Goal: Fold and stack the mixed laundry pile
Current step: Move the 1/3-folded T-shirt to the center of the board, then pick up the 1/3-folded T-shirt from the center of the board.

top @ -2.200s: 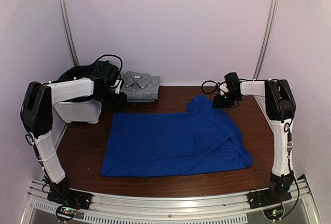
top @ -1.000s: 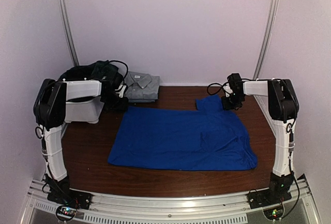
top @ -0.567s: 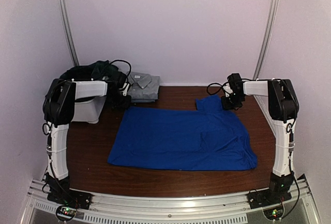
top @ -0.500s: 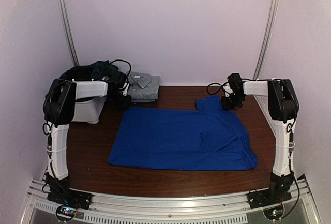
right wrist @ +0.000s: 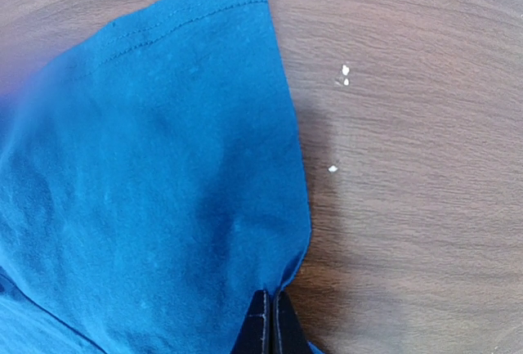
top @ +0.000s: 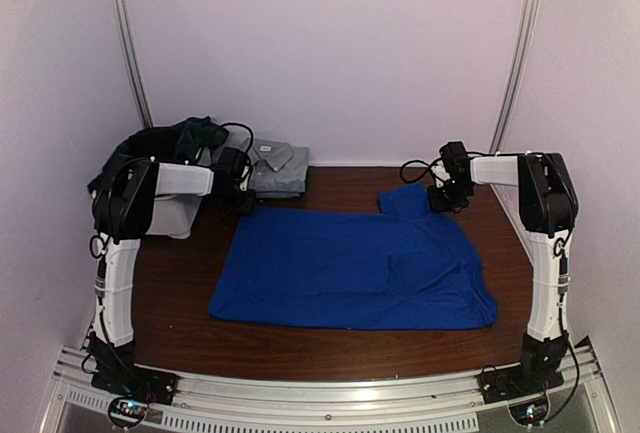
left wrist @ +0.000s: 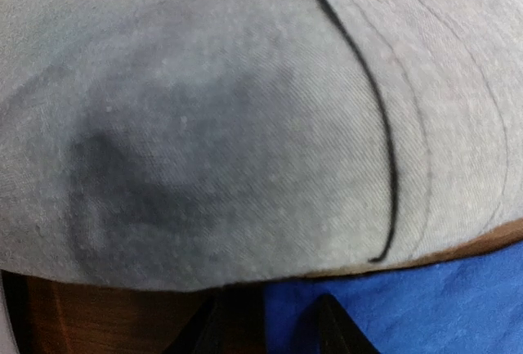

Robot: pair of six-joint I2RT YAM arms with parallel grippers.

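Note:
A royal-blue T-shirt (top: 350,268) lies spread flat across the middle of the table. My right gripper (top: 441,198) is at its far right corner, shut on the hem of the blue cloth (right wrist: 163,174), fingertips (right wrist: 260,325) pressed together. My left gripper (top: 240,198) is low at the shirt's far left corner. Its two dark fingertips (left wrist: 214,333) stand apart, with the blue edge (left wrist: 458,289) lying between and under them. A folded grey shirt (left wrist: 245,125) fills the left wrist view just beyond. Dark garments of the laundry pile (top: 165,140) heap over the basket.
The white plastic basket (top: 165,215) stands at the far left beside the left arm. The folded grey collared shirt (top: 275,168) lies at the back next to it. Bare brown table (top: 160,293) shows around the blue shirt. Small white specks (right wrist: 343,76) dot the wood.
Two seconds ago both grippers pulled the blue shirt toward the back and it flattened out. In the last second the left gripper slid slightly right toward the grey shirt; the right gripper stayed put.

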